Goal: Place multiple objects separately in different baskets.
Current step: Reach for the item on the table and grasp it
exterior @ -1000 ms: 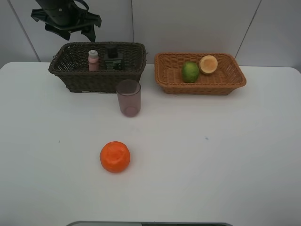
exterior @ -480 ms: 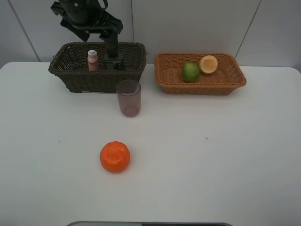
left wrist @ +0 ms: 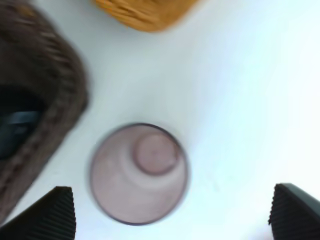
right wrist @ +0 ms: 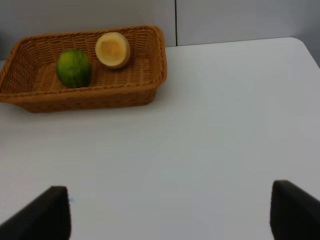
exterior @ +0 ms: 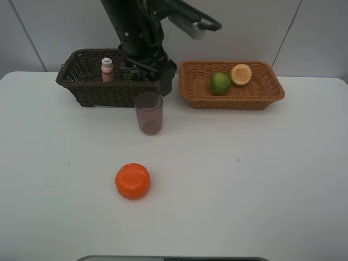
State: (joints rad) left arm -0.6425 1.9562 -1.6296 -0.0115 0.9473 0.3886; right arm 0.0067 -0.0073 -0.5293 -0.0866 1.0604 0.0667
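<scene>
Two baskets sit side by side at the back of the white table (exterior: 255, 185). The left arm (exterior: 136, 32) comes in from the back, passes over the dark basket (exterior: 81, 89) and bends down at its front right corner. The left gripper (exterior: 163, 81) hangs just above the pinkish cup (exterior: 148, 113). In the left wrist view its fingers (left wrist: 55, 212) are spread wide on either side of the cup's round mouth, touching nothing. The cup stands upright on the table, just in front of the dark basket and apart from it. Inside that basket a pink bottle (exterior: 107, 69) with a white cap stands upright, and a dark bottle (exterior: 127, 71) beside it is mostly hidden by the arm. The tan basket (exterior: 272, 91) holds a green lime (exterior: 220, 83) and a yellowish fruit (exterior: 241, 74), which lie close together. An orange (exterior: 132, 180) lies alone on the table, well in front of the cup. The right gripper (right wrist: 167, 215) shows only in its own wrist view, with its fingers far apart, holding nothing, over bare table with the tan basket in sight.
</scene>
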